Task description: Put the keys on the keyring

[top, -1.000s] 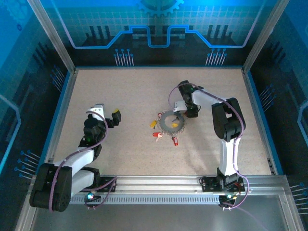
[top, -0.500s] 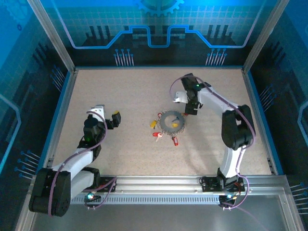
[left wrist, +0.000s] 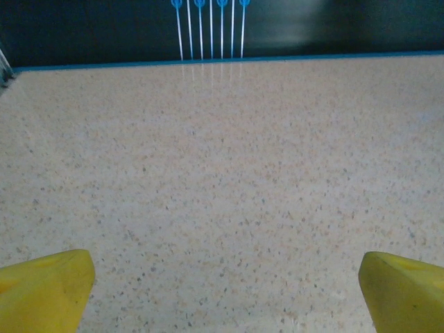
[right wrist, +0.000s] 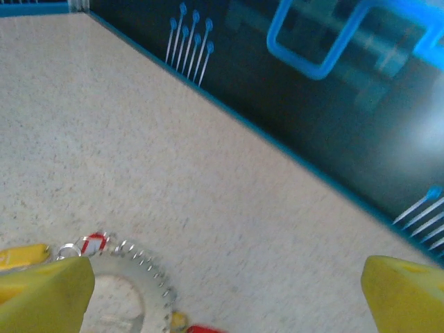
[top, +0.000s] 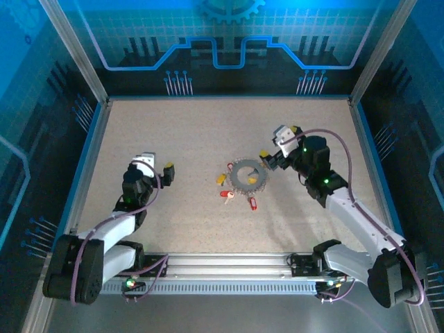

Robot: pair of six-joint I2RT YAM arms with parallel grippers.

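Top external view: nearest, the left hand (top: 156,166) hangs wide open and empty over the tabletop (top: 173,229). At the middle, small red- and yellow-headed keys (top: 252,202) lie around and on the flat, toothed grey keyring (top: 244,177). Just right of it the right hand (top: 279,142), fully spread and empty, has swung off the ring's far edge since a second ago.

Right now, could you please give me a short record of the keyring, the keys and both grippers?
keyring: flat on the table, near its middle
keys: red and yellow, clustered round the ring's rim; whether any is threaded on, cannot tell
left gripper: open, empty, well left of the ring
right gripper: open, empty, close by the ring's right side
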